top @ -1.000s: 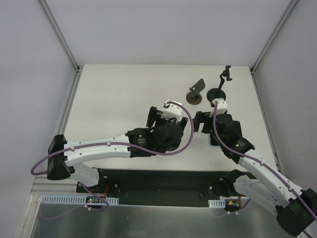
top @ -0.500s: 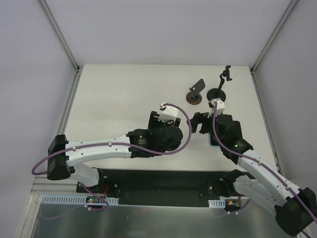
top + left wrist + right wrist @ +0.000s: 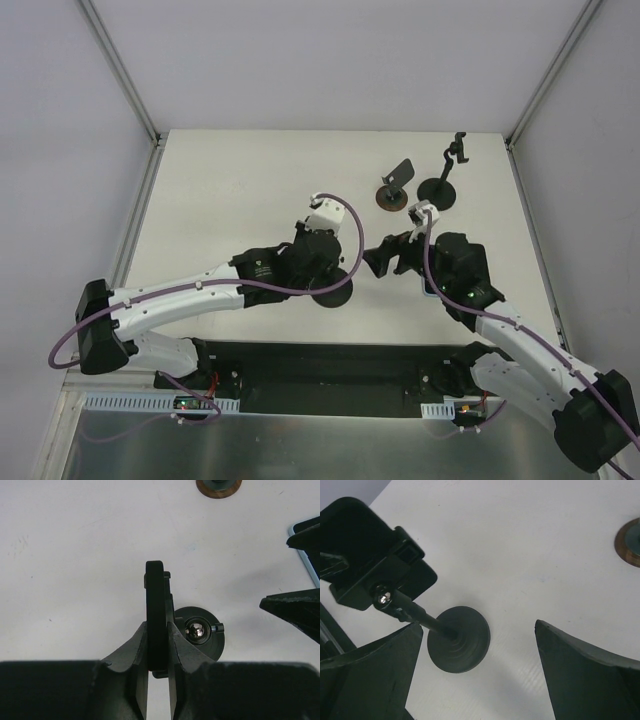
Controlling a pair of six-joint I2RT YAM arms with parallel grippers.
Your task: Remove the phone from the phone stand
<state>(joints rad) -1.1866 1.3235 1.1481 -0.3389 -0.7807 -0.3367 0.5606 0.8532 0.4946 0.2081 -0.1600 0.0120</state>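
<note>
Grip firm with the left hand [image 3: 157, 630], closed on the phone's [image 3: 156, 595] flat faces where it sits in the stand [image 3: 459, 637], near middle of the worktop [image 3: 75, 555]. Close the wide-open, empty right hand [image 3: 479, 627] on the stem [image 3: 422, 617], pin it, then draw the phone straight out of the clamp [image 3: 375, 580].

Bright, even light; soft shadows

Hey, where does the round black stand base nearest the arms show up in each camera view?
Top external: stand base, just below centre.
Left wrist: stand base, right of centre, lower half.
Right wrist: stand base, left of centre, lower half.
Shared landmark: brown disc, up and right of the base in all three.
</note>
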